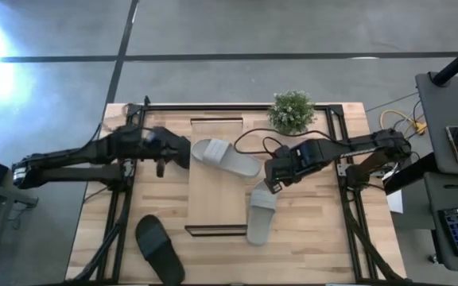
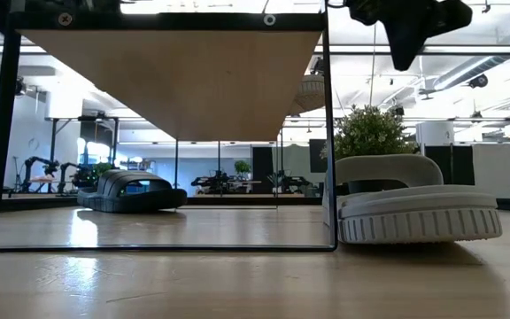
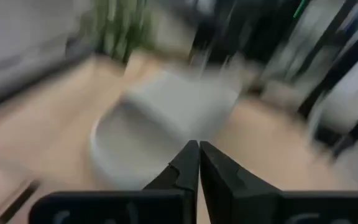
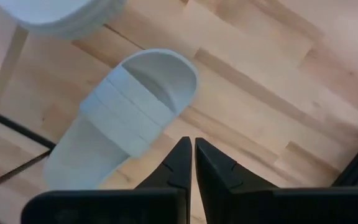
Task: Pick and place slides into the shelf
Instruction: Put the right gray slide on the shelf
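At the near left corner of the worktop (image 1: 324,238) a black slide (image 1: 159,249) lies by itself, well apart from both arms, its long axis slanting from near-right to far-left. Farther in, a grey slide (image 1: 261,213) rests on the worktop just beside the right end of the shelf (image 1: 213,179), its near end touching or overlapping the plank's edge; its long axis runs roughly near to far. The right claw (image 1: 274,187) hangs just above that slide's far end, fingers pressed together and pinching nothing, so the slide stretches away from it toward the near edge. This arm is clearly the closer one, and it would probably need to spread its fingers and drop onto the strap. Farther still, a second grey slide (image 1: 225,157) lies on the shelf top, slanted, with the left claw (image 1: 160,168) just to its left, likewise shut and empty. A small potted plant (image 1: 291,111) stands at the far edge. A fourth slide, a black one, is on the worktop left of the shelf, partly under the left claw.
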